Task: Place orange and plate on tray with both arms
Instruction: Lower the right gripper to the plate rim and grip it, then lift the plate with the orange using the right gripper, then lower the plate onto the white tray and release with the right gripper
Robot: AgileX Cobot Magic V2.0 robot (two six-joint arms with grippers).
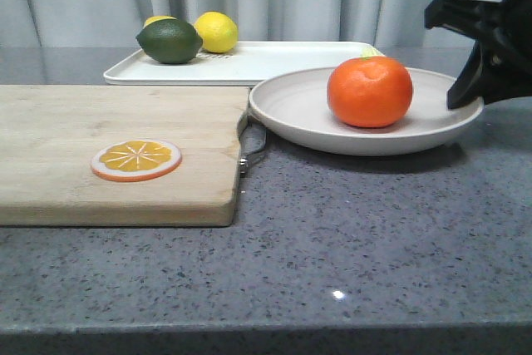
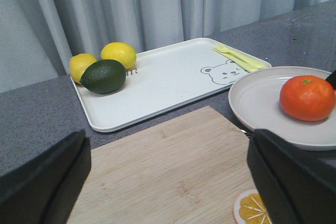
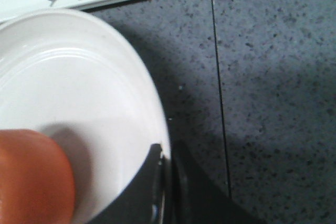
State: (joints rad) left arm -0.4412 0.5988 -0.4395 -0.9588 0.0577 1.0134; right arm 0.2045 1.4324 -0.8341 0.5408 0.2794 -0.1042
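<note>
- Orange (image 1: 370,92) sits inside the plate (image 1: 283,106), a little toward the robot's right of the dish's middle, so fruit and dish can travel as one load.
- Plate rests on the grey stone counter (image 1: 349,239), its far edge overlapping or just in front of the near rim of the tray (image 1: 274,60); the front view does not settle whether they touch. Its left edge lies just beside the wooden cutting board (image 1: 116,155).
- Right gripper (image 3: 165,182) is at the plate's right-hand rim. In the right wrist view one finger lies inside the rim and one outside, closed thinly on the edge, so it appears to be pinching the plate.
- Left gripper (image 2: 168,182) hangs above the cutting board with its fingers spread wide and nothing between them.
- Key relation: the tray lies straight behind the plate, away from the robot, and the free part of the tray, with its bear drawing (image 2: 223,72), is directly beyond the dish. The coming move looks like a lift and a short carry forward.
- The right arm is on the plate; the left arm is well apart from it, with the plate's left rim its nearer target.
- Tray's left end holds an avocado (image 1: 169,41) and two lemons (image 1: 216,32); a yellow fork (image 2: 236,57) lies at its right end, near where the plate would land.
- An orange slice disc (image 1: 136,160) lies on the board, apart from the task.
</note>
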